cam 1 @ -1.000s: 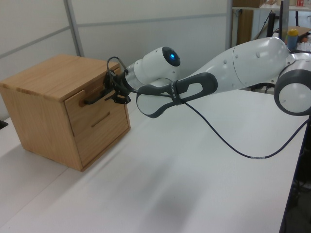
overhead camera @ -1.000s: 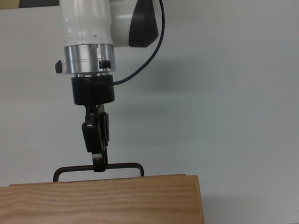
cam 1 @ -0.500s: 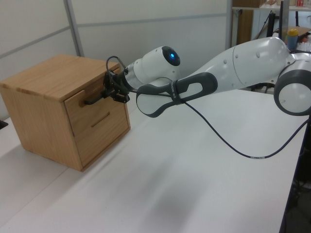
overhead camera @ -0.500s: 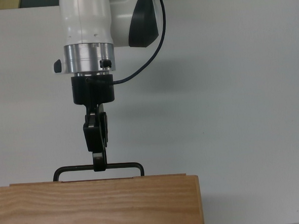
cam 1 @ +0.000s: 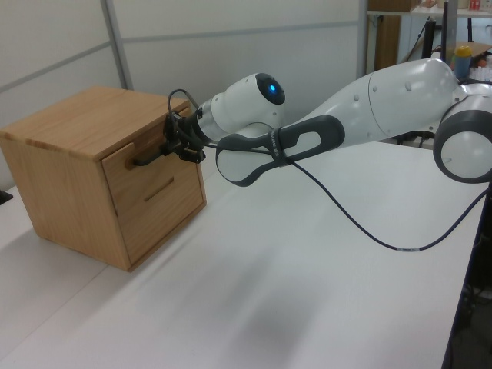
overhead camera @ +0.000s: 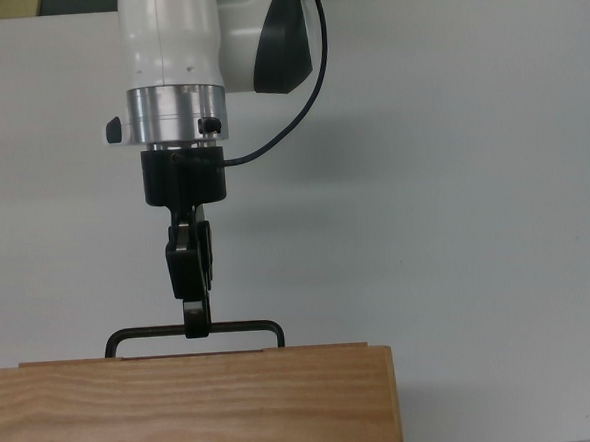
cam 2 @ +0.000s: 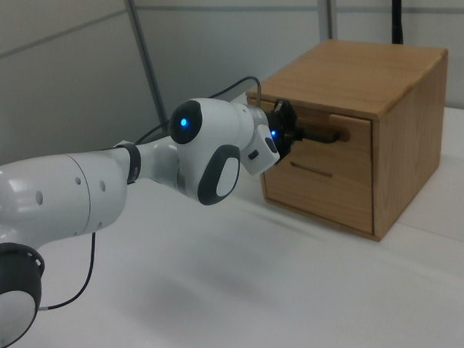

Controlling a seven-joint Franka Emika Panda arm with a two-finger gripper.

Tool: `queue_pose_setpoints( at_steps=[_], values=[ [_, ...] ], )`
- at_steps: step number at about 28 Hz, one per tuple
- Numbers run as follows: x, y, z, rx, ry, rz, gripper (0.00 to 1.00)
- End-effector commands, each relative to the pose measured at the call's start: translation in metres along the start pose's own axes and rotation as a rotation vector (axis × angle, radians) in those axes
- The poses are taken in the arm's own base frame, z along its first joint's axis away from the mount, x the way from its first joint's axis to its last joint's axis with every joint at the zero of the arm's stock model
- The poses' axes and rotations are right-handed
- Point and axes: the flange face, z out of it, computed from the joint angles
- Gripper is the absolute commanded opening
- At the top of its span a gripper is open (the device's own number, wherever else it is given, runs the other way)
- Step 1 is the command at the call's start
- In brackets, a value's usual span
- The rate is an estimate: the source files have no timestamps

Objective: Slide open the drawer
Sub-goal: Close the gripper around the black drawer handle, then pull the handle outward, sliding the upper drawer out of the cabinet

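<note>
- My gripper [overhead camera: 195, 325]: at the black bar handle [overhead camera: 243, 327] of the top drawer [cam 1: 138, 171], meeting the bar a little toward the top view's left of its middle. From above, my fingers look pinched on the bar, one above and one below it, so I count the handle as clamped. The left view and the right view show my tool at the handle but not the fingertips themselves.
- Drawer: uppermost front of the wooden cabinet [overhead camera: 187, 413], which stands on the white table [overhead camera: 472, 170]. In the top view only a thin pale strip of the drawer shows past the cabinet's top edge, so I judge it shut or barely started.
- Lower drawer front [cam 1: 165, 206]: under the top one, with a slim groove pull; I am not touching it.
- My arm [cam 1: 384, 108]: reaches in level from the left view's right, wrist in line with the drawer's travel; a black cable [cam 1: 361, 223] hangs from it, off the cabinet.
- Step in hand: grip made, pull hardly begun, by my judgement.
- Next move calls for: a straight draw away from the cabinet front along the drawer's own line, grip kept firm, no lift or sideways drift that could jam the drawer or slip me off the bar.
- Caution: the cabinet looks unfixed and may slide with me if I jerk.
</note>
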Motion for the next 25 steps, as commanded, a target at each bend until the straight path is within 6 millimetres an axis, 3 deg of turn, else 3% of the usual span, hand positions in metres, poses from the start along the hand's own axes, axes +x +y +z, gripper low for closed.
queue_pose_setpoints(
  at_steps=[1,14,25],
  values=[
    [-0.007,0.005,-0.007,-0.054,-0.006,-0.052,0.0],
    [-0.008,0.002,-0.025,-0.134,-0.009,-0.054,0.0],
    [-0.013,0.021,-0.038,-0.177,-0.012,-0.067,0.0]
  ],
)
